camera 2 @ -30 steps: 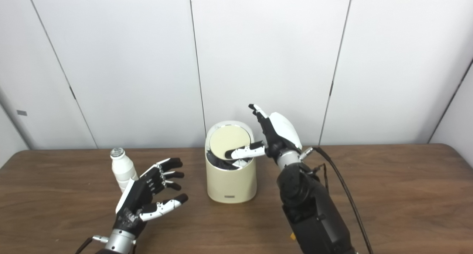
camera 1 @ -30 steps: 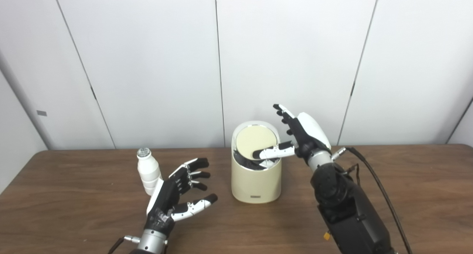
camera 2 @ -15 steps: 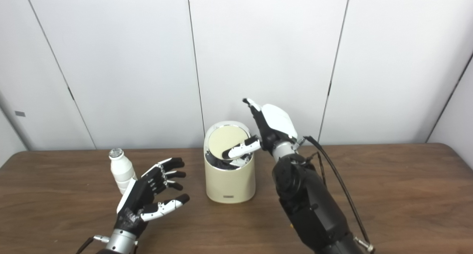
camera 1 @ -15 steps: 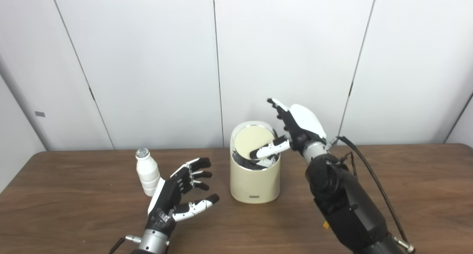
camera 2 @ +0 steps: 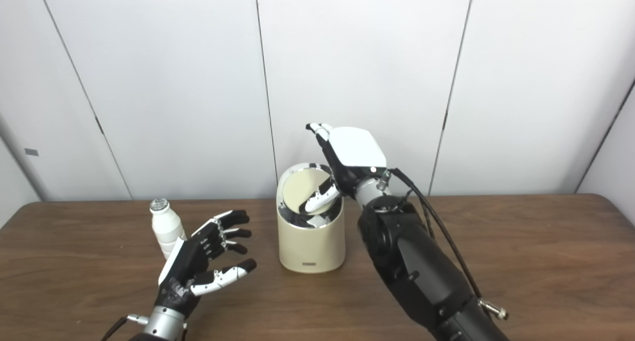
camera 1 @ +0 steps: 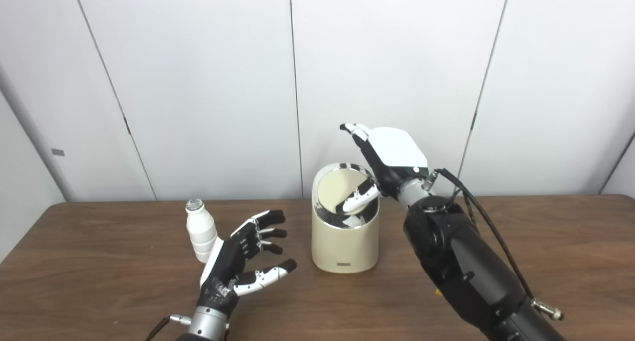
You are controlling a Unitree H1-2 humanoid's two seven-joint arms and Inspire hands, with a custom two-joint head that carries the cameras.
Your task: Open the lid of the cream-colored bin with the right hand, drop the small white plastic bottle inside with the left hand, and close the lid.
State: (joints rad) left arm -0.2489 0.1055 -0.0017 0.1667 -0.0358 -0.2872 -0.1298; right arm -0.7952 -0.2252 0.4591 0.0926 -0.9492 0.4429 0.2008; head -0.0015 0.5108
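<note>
Fingers of our left hand spread, holding nothing; our right hand, fingers apart, thumbs the bin lid; bottle at nine o'clock.

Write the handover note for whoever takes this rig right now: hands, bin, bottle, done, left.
Right hand: open, raised over the cream bin, thumb reaching down against the lid, which is still shut; a shiny chrome rim shows at its front.
Left hand: open, empty, low over the table, just right of the white bottle.
Bottle: upright on the table, left of the bin, not gripped.
Done: thumb on the lid, still shut.
Left: open the lid, pick up the bottle with the left hand, drop it in, close the lid.
</note>
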